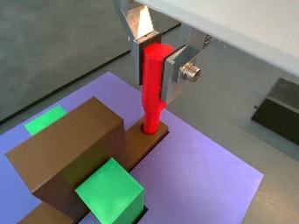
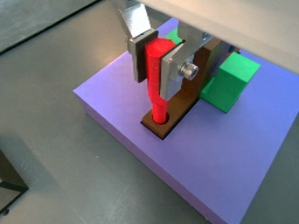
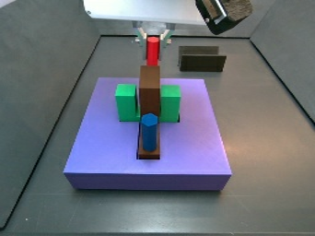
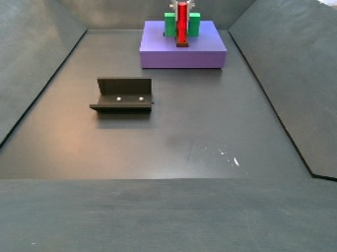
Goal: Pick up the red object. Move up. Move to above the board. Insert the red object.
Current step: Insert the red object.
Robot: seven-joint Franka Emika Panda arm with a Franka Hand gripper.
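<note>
The red object [image 1: 152, 105] is a slim red peg held upright between my gripper's [image 1: 156, 74] silver fingers. Its lower tip sits in a hole at one end of the brown board [image 1: 70, 149]. This shows in both wrist views, with the peg [image 2: 156, 101] entering the board's end [image 2: 165, 129]. In a side view my gripper [image 3: 153, 41] hangs over the far end of the board [image 3: 150, 92] with the peg [image 3: 153, 51] below it. A blue peg [image 3: 149, 132] stands at the board's near end.
The board lies on a purple slab [image 3: 110, 147] between two green blocks [image 3: 125, 101] [image 3: 171, 100]. The dark fixture [image 3: 204, 61] stands on the floor behind the slab and also shows in a side view [image 4: 124, 94]. Grey walls ring the floor.
</note>
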